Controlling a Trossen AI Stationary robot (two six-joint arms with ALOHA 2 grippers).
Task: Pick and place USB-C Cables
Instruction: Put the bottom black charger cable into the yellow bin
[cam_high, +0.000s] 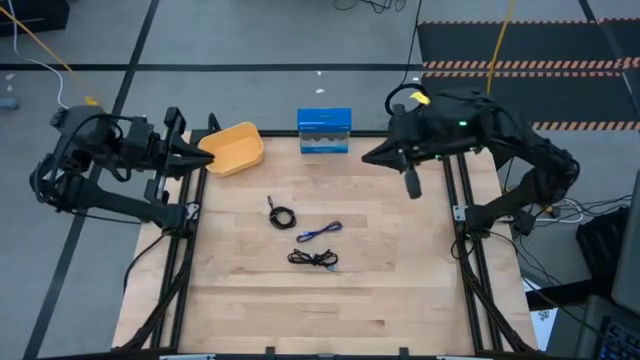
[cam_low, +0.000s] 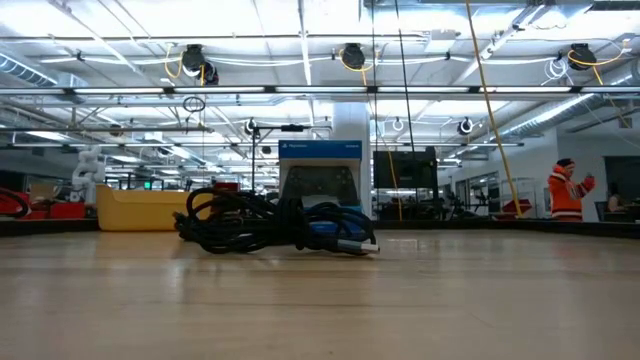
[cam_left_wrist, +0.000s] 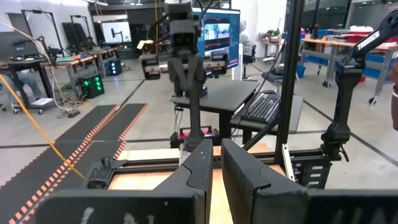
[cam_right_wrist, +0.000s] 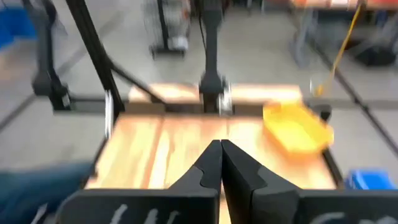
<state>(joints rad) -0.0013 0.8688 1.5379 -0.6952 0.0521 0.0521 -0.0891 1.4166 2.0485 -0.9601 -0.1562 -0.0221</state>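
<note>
Three USB-C cables (cam_high: 306, 235) lie loose at the frame's centre on the wooden table (cam_high: 400, 290). The left gripper (cam_high: 203, 158), fingers narrow, hovers upper left beside the yellow bin (cam_high: 234, 146); the right gripper (cam_high: 368, 158), fingers closed and empty, upper right.

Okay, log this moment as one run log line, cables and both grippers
phase: before pick | USB-C cables: three loose mid-table, untouched | yellow bin: rear left, no cables | left gripper: shut, by bin | right gripper: shut, right rear

Left gripper (cam_high: 207, 157) and right gripper (cam_high: 368, 158) hover, fingers together.
</note>
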